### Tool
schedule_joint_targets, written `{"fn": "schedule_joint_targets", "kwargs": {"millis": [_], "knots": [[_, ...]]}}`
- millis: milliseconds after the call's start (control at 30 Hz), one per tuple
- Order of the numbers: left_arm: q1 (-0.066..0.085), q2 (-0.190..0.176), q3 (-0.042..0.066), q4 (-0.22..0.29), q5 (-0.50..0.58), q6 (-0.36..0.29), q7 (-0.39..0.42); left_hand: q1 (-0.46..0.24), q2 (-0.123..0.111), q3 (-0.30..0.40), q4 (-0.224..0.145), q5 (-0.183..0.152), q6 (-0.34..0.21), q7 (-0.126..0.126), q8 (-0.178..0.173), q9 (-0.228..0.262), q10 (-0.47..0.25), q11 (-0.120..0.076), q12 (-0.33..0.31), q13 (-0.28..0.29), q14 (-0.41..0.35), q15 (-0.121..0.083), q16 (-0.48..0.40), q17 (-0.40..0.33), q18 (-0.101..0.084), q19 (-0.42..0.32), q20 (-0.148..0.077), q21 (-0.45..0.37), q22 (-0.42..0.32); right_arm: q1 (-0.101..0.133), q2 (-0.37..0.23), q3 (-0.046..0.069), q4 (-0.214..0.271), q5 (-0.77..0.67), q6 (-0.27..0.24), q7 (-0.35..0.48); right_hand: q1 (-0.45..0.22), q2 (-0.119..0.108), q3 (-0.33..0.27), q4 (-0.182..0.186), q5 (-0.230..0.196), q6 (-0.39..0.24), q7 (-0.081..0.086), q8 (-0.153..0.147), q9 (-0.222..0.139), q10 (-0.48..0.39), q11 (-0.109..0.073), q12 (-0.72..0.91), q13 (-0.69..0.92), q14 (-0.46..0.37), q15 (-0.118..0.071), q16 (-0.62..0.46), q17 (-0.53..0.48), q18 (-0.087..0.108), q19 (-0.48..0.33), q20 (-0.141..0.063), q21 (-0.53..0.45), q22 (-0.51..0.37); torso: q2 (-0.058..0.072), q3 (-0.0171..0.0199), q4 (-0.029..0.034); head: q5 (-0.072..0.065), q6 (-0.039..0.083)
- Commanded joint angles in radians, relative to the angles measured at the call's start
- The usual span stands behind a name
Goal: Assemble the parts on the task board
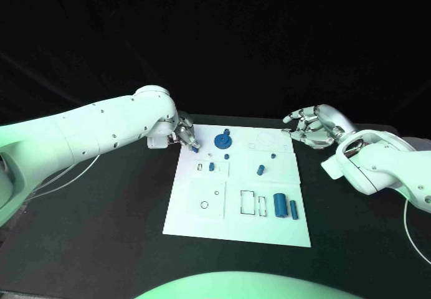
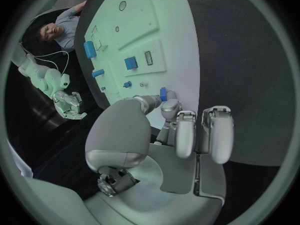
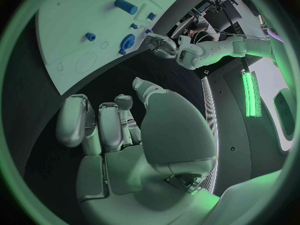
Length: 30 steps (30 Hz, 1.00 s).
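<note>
A flat white task board (image 1: pixel 235 212) with small blue parts (image 1: pixel 280 202) lies on a matte black table (image 1: pixel 99 218); the silver left hand (image 1: pixel 185 134) pinches a blue part (image 2: pixel 163 93), and the silver right hand (image 1: pixel 310 128) is curled, empty.

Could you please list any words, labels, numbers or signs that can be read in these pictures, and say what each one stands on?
None can be read.
The task board carries only black outlines of rectangles and circles, with no lettering visible.
The blue parts show no markings.
The left hand and the right hand show no legible label.
Any fine print is too small to make out.
</note>
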Motion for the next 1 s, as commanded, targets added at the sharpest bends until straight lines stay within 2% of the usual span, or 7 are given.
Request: {"fn": "schedule_joint_targets", "kwargs": {"millis": [33, 67, 133, 300, 567, 767, 1000], "knots": [[0.0, -0.011, 0.002, 0.018, 0.07, -0.036, 0.015, -0.016, -0.001, 0.159, -0.151, -0.001, -0.005, -0.001, 0.006, 0.003, 0.009, -0.001, 0.0, 0.002, 0.106, 0.0, 0.004, 0.263, 0.004, 0.076, 0.001, 0.005, 0.19, 0.0, 0.001, 0.0, -0.005, 0.005, -0.007, 0.026, 0.009, -0.006, 0.0, 0.008, 0.006, -0.008, 0.001, 0.007, 0.002, -0.063, 0.001, -0.052, -0.056, -0.024, 0.003, -0.026, -0.027, 0.026, -0.021, 0.0, -0.046, -0.029, -0.001, 0.0001, 0.0, 0.0, 0.002], [0.0, -0.02, 0.003, 0.029, 0.079, -0.045, 0.015, -0.019, -0.002, 0.164, -0.154, -0.001, -0.005, -0.001, 0.009, 0.004, 0.009, -0.001, 0.0, 0.003, 0.106, 0.0, 0.004, 0.263, 0.004, 0.075, 0.001, 0.004, 0.189, 0.0, 0.001, 0.0, -0.007, 0.012, -0.008, 0.033, 0.011, -0.006, 0.003, 0.01, 0.007, -0.011, 0.003, 0.01, 0.002, -0.137, 0.002, -0.124, -0.133, -0.056, 0.004, -0.071, -0.074, 0.041, -0.057, 0.003, -0.136, -0.089, -0.002, 0.0, 0.0001, 0.001, 0.003], [-0.001, -0.043, 0.004, 0.065, 0.097, -0.065, 0.014, -0.024, -0.003, 0.172, -0.159, 0.0, -0.004, -0.002, 0.012, 0.005, 0.009, -0.002, -0.001, 0.002, 0.106, 0.0, 0.004, 0.263, 0.004, 0.075, 0.001, 0.004, 0.19, 0.0, -0.001, 0.0, -0.013, 0.038, -0.01, 0.049, 0.02, -0.013, 0.018, 0.017, 0.011, -0.031, 0.004, 0.017, 0.006, -0.204, 0.008, -0.208, -0.203, -0.233, 0.015, -0.317, -0.3, 0.105, -0.237, 0.011, -0.544, -0.355, -0.002, -0.0003, 0.0008, 0.003, 0.006], [-0.001, -0.097, 0.005, 0.156, 0.125, -0.113, 0.013, -0.051, -0.016, 0.21, -0.18, 0.004, -0.001, -0.005, 0.027, 0.011, 0.018, -0.005, 0.003, 0.007, 0.106, -0.003, 0.004, 0.263, 0.005, 0.075, 0.0, 0.003, 0.187, 0.0, -0.003, 0.0, -0.026, 0.094, -0.003, 0.073, 0.032, -0.029, 0.045, 0.03, 0.016, -0.06, 0.022, 0.05, 0.016, -0.229, 0.033, -0.427, -0.447, -0.415, 0.048, -0.59, -0.449, 0.113, -0.339, 0.045, -0.806, -0.564, -0.002, 0.0012, 0.0026, 0.004, 0.007], [-0.011, -0.178, 0.006, 0.289, 0.112, -0.177, 0.018, -0.074, -0.033, 0.248, -0.202, 0.012, 0.004, -0.008, 0.042, 0.015, 0.03, -0.009, 0.009, 0.016, 0.106, -0.006, 0.004, 0.263, 0.004, 0.076, -0.003, 0.004, 0.189, 0.0, -0.005, 0.0, -0.046, 0.144, 0.003, 0.105, 0.043, -0.025, 0.068, 0.023, 0.024, -0.021, 0.023, 0.065, -0.01, -0.138, 0.044, -0.595, -0.713, -0.42, 0.064, -0.83, -0.595, 0.114, -0.328, 0.066, -0.985, -0.778, -0.003, 0.0012, 0.0021, 0.002, 0.008], [-0.024, -0.209, 0.005, 0.349, 0.041, -0.193, 0.02, -0.077, -0.036, 0.252, -0.204, 0.014, 0.006, -0.009, 0.044, 0.016, 0.033, -0.009, 0.011, 0.019, 0.106, -0.007, 0.004, 0.263, 0.004, 0.077, -0.003, 0.005, 0.191, 0.0, -0.003, 0.0, -0.064, 0.167, -0.003, 0.131, 0.044, -0.032, 0.094, 0.012, 0.04, 0.012, 0.024, 0.033, -0.041, -0.086, 0.046, -0.694, -0.832, -0.387, 0.069, -0.955, -0.665, 0.111, -0.309, 0.071, -1.045, -0.872, -0.003, 0.0012, 0.0024, 0.004, 0.007], [-0.043, -0.221, 0.005, 0.391, -0.069, -0.216, 0.018, -0.085, -0.04, 0.264, -0.209, 0.016, 0.01, -0.012, 0.05, 0.017, 0.042, -0.012, 0.015, 0.026, 0.106, -0.009, 0.004, 0.263, 0.003, 0.079, -0.004, 0.008, 0.196, 0.001, -0.002, 0.0, -0.079, 0.186, -0.012, 0.151, 0.03, -0.026, 0.076, -0.011, 0.053, -0.033, 0.057, -0.034, -0.072, -0.139, 0.088, -0.797, -0.943, -0.483, 0.127, -1.115, -0.762, 0.109, -0.438, 0.126, -1.089, -1.018, -0.001, 0.002, 0.0018, 0.009, 0.007]]}}
